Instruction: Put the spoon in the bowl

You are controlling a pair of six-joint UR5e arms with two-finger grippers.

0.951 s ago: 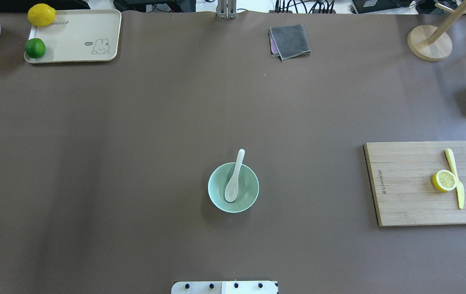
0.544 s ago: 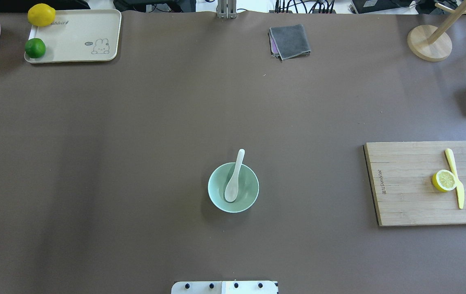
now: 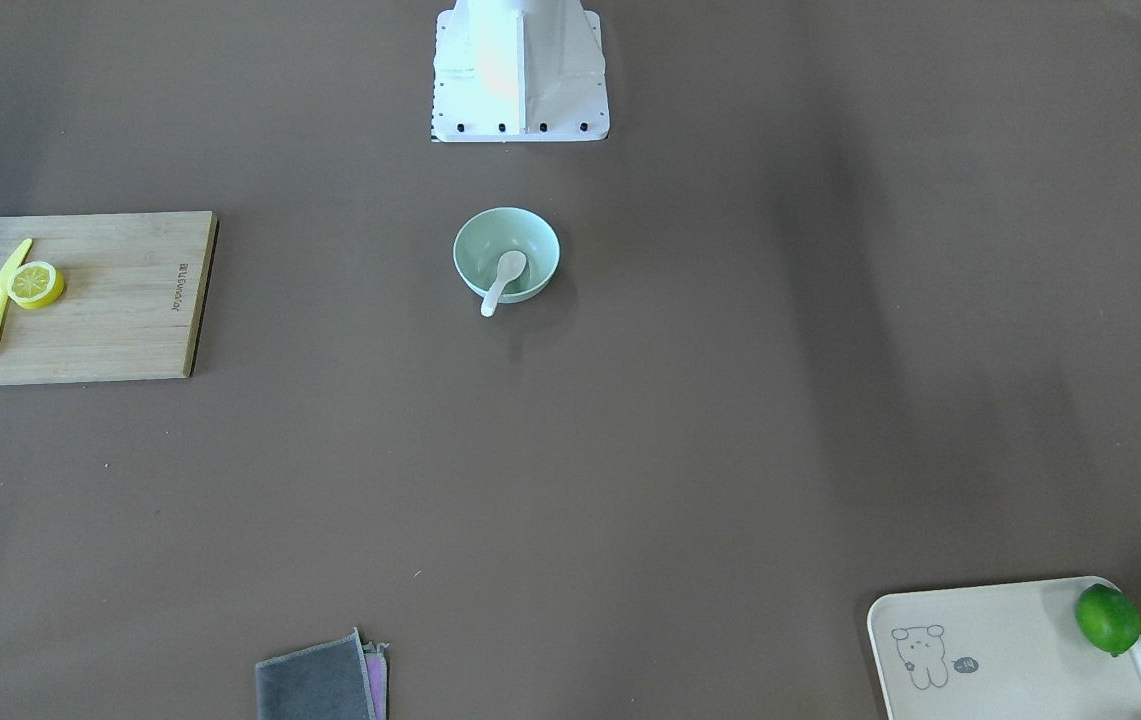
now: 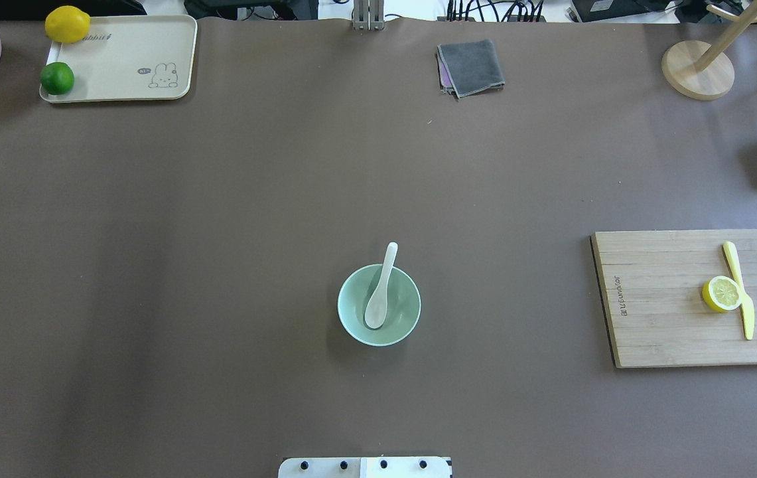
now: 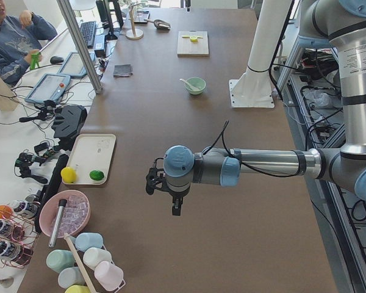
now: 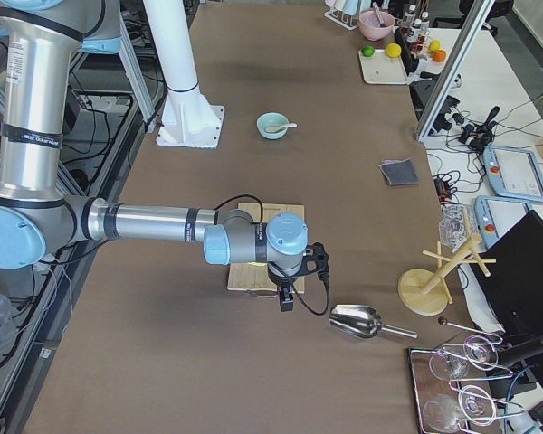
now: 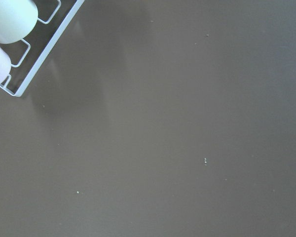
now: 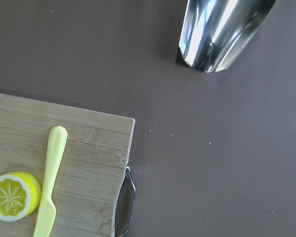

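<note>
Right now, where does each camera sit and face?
Front: across the table, facing robot's base; no arms.
Overhead: above table, looking down; base only.
Left side: table's end; left arm near.
Right side: other end; right arm near.
Left wrist: down at table; robot unseen.
Right wrist: down at cutting board; robot unseen.
Front and overhead share spoon in bowl.

Soft, even light left a faint shadow beside the bowl [image 4: 406, 311] and bright glare on the sharply focused metal scoop [image 8: 222, 34].
</note>
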